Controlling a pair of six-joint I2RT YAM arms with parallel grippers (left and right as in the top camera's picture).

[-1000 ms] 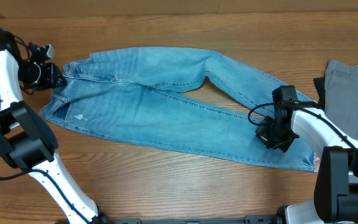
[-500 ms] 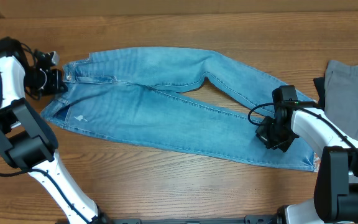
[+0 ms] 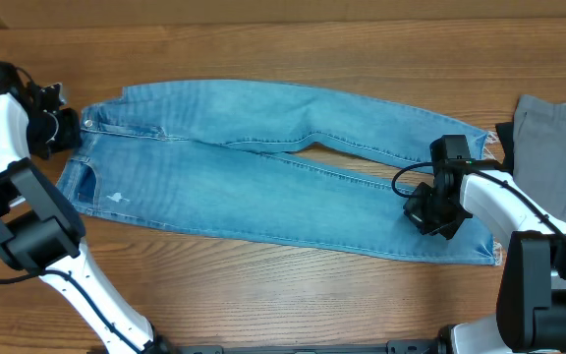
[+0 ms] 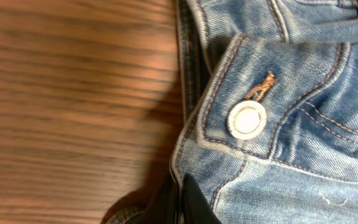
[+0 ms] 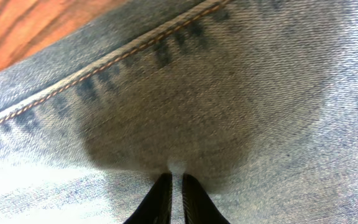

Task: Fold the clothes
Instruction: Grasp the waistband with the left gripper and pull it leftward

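Jeans: a pair of light blue denim jeans (image 3: 263,187) lies flat across the middle of the overhead frame on a brown wooden table (image 3: 263,305). The waist is at the upper left and both legs run to the right.
Left gripper: the left gripper (image 3: 64,128) is at the upper left of the overhead frame, at the waist end. It is clenched on the waistband edge.
Right gripper: the right gripper (image 3: 428,214) is at the centre right, on the lower leg near its hem. It is pinched shut on a small pucker of denim.
Hidden from above: both sets of fingertips are lost under the dark gripper bodies. The white right arm covers part of the lower leg's hem.
Cut off: a grey folded cloth (image 3: 558,147) runs off the right edge. A dark thing beside it is too small to identify.
In the left wrist view: a round silver metal button (image 4: 247,119) sits on the waistband at centre right, with bare wood filling the left half. Two dark fingers show side by side, at the bottom edge, pressed to the denim.
Only in the right wrist view: two dark fingertips (image 5: 160,200) stand almost together at the bottom centre. An orange-stitched seam (image 5: 104,65) slants across the upper left.
Hard to make out: how much cloth each grip holds.
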